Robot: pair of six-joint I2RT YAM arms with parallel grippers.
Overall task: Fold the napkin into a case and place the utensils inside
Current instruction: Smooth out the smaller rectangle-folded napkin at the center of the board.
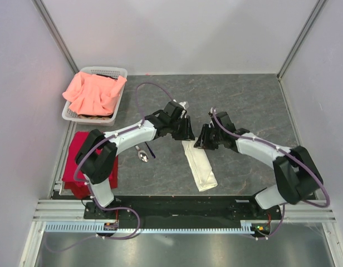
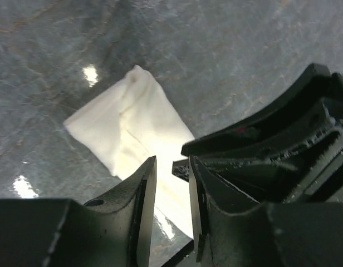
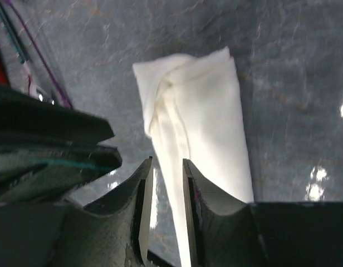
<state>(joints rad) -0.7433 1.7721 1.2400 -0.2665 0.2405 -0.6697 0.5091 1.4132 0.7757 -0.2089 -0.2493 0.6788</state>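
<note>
left arm: it rises from its base at the near edge, elbows up over the red cloth (image 1: 77, 153), and its forearm reaches inward to mid-table with the wrist tipped down.
right arm: mirrors it from the other side, wrist tipped down too.
left gripper (image 1: 185, 132) (image 2: 168, 167): the jaws stand a narrow slot apart, and cloth and table show through from underneath, so nothing is clamped.
right gripper (image 1: 204, 140) (image 3: 166, 164): the jaws are a little apart and a ridge of cloth fills only part of the slot, beside bare table. i cannot tell whether it is pinched or only lies below.
napkin (image 1: 200, 164) (image 2: 132, 122) (image 3: 199, 111): folded to one long narrow strip lying directly under both grippers. one end runs beyond the left gripper and the other runs back towards the arm bases.
utensils (image 1: 145, 152): on the table just left of the left gripper, apart from the strip. a silver spoon bowl and a dark handle show.
edges and room: grey table (image 1: 244, 105) stretches right of the right gripper and beyond both grippers to the walls. a white basket (image 1: 104, 69) sits far left of the left gripper.
count: two arms, one napkin, one basket, one pink cloth (image 1: 93, 92) in it, one red cloth. the number of utensils is unclear.
</note>
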